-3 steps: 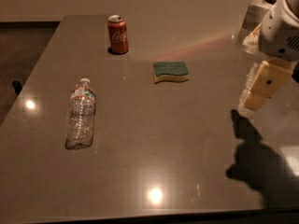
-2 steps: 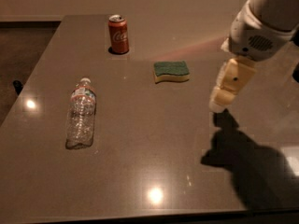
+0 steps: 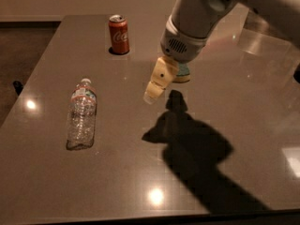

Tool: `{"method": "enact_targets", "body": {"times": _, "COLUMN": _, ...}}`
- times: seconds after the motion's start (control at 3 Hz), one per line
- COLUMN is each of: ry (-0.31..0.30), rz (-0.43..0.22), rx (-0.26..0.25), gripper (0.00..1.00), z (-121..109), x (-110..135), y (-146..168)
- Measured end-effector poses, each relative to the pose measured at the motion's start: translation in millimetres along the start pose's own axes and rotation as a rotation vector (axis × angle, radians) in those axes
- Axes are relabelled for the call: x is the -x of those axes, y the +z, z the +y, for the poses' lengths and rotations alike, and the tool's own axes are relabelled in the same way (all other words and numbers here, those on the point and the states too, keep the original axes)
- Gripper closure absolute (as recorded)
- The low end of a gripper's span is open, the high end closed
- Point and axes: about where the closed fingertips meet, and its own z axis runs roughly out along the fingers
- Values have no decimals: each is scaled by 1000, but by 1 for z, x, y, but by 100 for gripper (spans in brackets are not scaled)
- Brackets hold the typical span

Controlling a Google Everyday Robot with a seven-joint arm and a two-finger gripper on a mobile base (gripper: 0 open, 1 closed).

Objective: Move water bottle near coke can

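The water bottle [image 3: 82, 115] lies on its side at the left of the brown table [image 3: 117, 182], white cap pointing away from me. The coke can [image 3: 119, 34] stands upright at the back of the table, well beyond the bottle. My gripper [image 3: 157, 84] hangs above the middle of the table, to the right of the bottle and in front of the can, touching neither. It holds nothing.
A green sponge [image 3: 183, 72] lies just behind the gripper, mostly hidden by the arm. The arm's dark shadow [image 3: 197, 149] falls on the table to the lower right. The table's left edge borders dark floor [image 3: 18, 55].
The arm has swung in from the right edge toward the table's middle, moving left and nearer the bottle. It now covers most of the sponge. Bottle and can have not moved.
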Motion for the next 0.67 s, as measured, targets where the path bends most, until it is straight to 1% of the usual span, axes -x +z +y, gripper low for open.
{"method": "enact_targets", "body": {"times": 0.33, "ry": 57, "rz": -7, "rx": -20, "gripper": 0, "z": 13, "x": 53, "y": 26}}
{"method": "enact_targets", "body": {"times": 0.67, "ry": 134, "rz": 16, "rx": -36, "gripper": 0, "z": 29, "x": 96, "y": 45}}
